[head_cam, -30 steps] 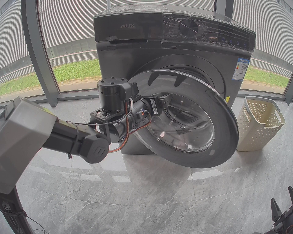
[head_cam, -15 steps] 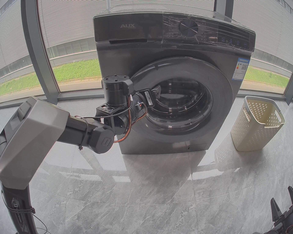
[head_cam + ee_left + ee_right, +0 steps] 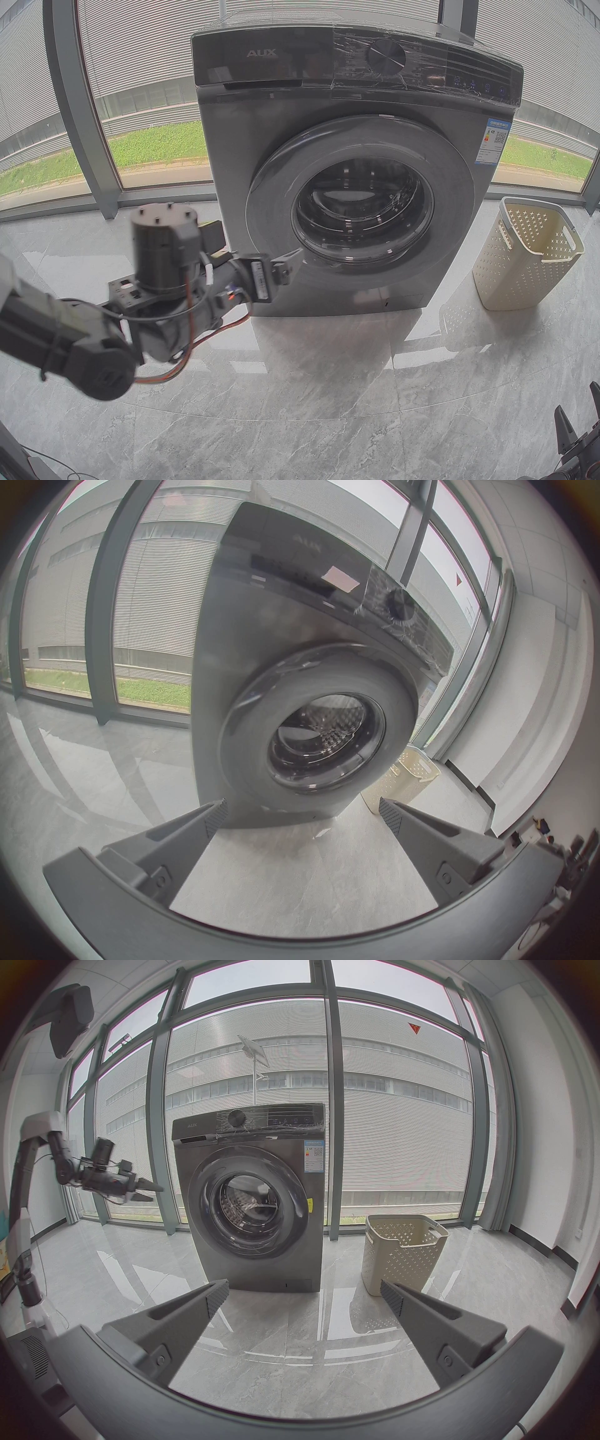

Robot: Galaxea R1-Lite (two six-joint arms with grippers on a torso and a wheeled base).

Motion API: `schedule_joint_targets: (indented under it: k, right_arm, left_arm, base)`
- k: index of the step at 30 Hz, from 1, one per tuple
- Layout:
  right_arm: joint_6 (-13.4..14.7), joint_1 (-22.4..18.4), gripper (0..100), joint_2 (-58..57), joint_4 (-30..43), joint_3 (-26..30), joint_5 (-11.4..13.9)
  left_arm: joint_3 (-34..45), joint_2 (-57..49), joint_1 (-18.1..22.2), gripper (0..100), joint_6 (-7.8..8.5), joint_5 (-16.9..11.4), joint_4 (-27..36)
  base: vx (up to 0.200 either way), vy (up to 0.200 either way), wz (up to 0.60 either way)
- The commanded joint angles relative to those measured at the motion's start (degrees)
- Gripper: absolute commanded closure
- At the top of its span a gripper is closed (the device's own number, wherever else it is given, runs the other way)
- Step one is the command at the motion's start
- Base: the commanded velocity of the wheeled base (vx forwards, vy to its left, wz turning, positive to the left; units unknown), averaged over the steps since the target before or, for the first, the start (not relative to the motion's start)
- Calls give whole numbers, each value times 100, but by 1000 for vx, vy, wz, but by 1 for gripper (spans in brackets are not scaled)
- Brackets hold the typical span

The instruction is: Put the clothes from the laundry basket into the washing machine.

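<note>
**Washing machine.** The washing machine point(image 3: 350, 156) stands on the grey tiled floor point(image 3: 312, 400) with its back to a wall of windows point(image 3: 150, 94). Its round door point(image 3: 275, 200) is shut flush against the front panel. A control panel with a dial point(image 3: 385, 57) runs along the top edge. The door's dark glass point(image 3: 362, 209) shows the drum wall, but what lies in the drum cannot be made out reliably through it.

**Laundry basket.** The laundry basket point(image 3: 528, 256) is cream-coloured with perforated walls. It stands upright on the floor just beside the machine, on the robot's right, apart from the cabinet and slightly nearer the robot than the machine's front.

**Left arm.** The left gripper point(image 3: 294, 262) is held in front of the machine, level with the lower left part of the door. It points toward the door and is drawn back from the front panel, with a clear gap between them. In the left wrist view its two fingers point(image 3: 187, 830) are spread wide, with bare floor and the machine's front visible between them. They have hold of nothing.

**Right arm.** The right gripper point(image 3: 303, 1288) is held low and well back from the machine, at the robot's right side. It is aimed at the stretch of floor between the machine and the basket. Its fingers point(image 3: 437, 1329) are likewise spread wide and carry nothing. The right wrist view shows both the closed door and the basket beyond them.
</note>
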Motion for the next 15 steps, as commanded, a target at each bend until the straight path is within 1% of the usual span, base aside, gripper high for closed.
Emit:
schedule_joint_targets:
  k: [1,2,3,4,5,7,8,9,10,11,15]
  right_arm:
    - [-2,8,0,-5,-4,101,4]
    - [-2,-1,0,-5,-4,101,4]
    - [-2,-1,0,-5,-4,101,4]
    - [-2,8,0,-5,-4,101,4]
    - [-2,-1,0,-5,-4,101,4]
    - [-2,-1,0,-5,-4,101,4]
    - [-2,-1,0,-5,-4,101,4]
    - [-2,8,0,-5,-4,101,4]
    - [-2,8,0,-5,-4,101,4]
    - [-2,-1,0,-5,-4,101,4]
    - [-2,8,0,-5,-4,101,4]
  left_arm:
    - [2794,-3381,-123,0,418,-78,114]
    - [3031,-3592,-61,0,462,-95,123]
    - [3322,-3882,44,0,541,-104,132]
    - [3392,-3961,79,0,568,-104,141]
    - [3779,-4436,334,0,691,-130,149]
    - [4069,-4981,624,0,752,-218,202]
    - [4069,-4981,624,0,752,-218,202]
    - [4236,-5420,862,0,752,-253,360]
    - [4253,-5447,870,0,752,-253,387]
    - [4411,-5825,1064,0,778,-253,703]
    - [4684,-6739,1547,0,1025,-297,1380]
  base:
    - [0,0,0]
    - [0,0,0]
    - [0,0,0]
    - [0,0,0]
    - [0,0,0]
    - [0,0,0]
    - [0,0,0]
    - [0,0,0]
    - [0,0,0]
    - [0,0,0]
    - [0,0,0]
